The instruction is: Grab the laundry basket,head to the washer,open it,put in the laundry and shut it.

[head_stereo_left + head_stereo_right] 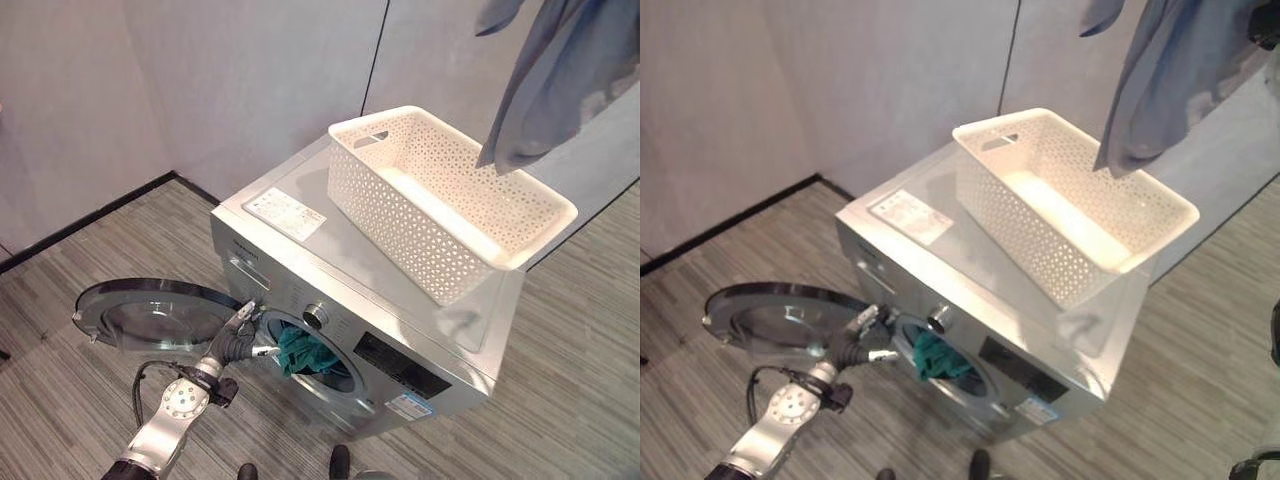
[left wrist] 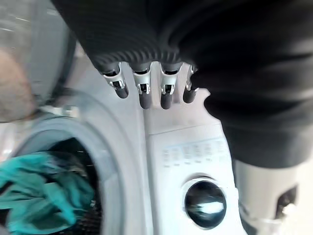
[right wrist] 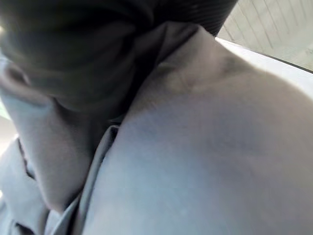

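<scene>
We have the white perforated laundry basket parked on top of the silver front-load washer, which keeps both arms free and the clothes within reach above the opening. The round door is swung wide to our left, lying nearly flat over the striped floor, so the drum mouth is clear. A teal garment already sits in the drum, bunched at the lip w/ part of it hanging over the rim; we judge it'll need a push deeper before the door can seal. Our left hand is low at the drum opening, just beside the teal cloth; in the left wrist view its fingers point straight out and relaxed, gripping nothing, probably there to tuck cloth in or guard the door. Higher up, a grey-blue garment hangs above the basket's far end, lifted clear of it; the basket looks empty as far as we can see, so this is likely the last piece. The right wrist view shows that same cloth pressed close under the dark cover, so the right hand seems to be carrying it, but its fingers are hidden and we can't tell how they sit. Next, as we read it: bring the grey-blue piece down to the drum, then shut the door.
</scene>
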